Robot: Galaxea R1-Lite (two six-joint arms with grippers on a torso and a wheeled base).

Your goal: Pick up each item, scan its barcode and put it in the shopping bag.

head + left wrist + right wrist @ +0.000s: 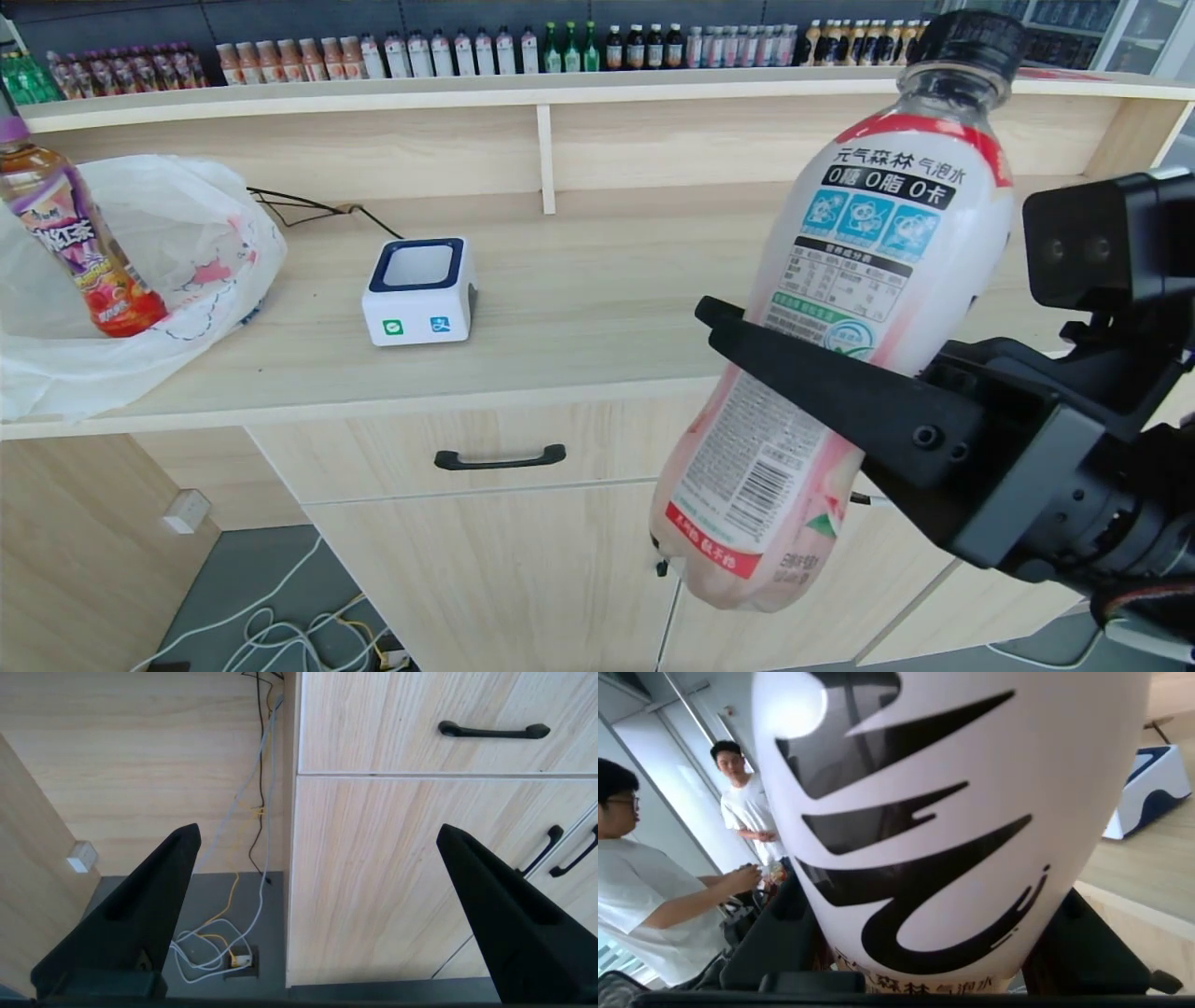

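Right of the scanner [419, 289] and nearer the camera than it, gripping a pink bottle [878, 243] in the right claw [738, 322], fingers clamped across the label just below the middle. Holding it off the worktop [579, 317], out in front of the edge, tilted so that the black cap is leaning up and away from the scanner and the base is hanging low before the cabinet [523, 560]. Showing the barcode near the base toward the head camera. From the right wrist, seeing the bottle [915, 812] close up and the scanner [1153, 789] beyond it. Left of the scanner, on the same worktop, lying slumped with mouth gaping: a white bag [187, 233], holding a tea bottle [79, 247] leaning inside. Lower than the scanner, hanging the left claw [318, 833] before the cabinet [374, 877] front, fingers spread wide apart, gripping nothing. Facing a drawer handle [493, 731] and loose cables [220, 947] on the floor.
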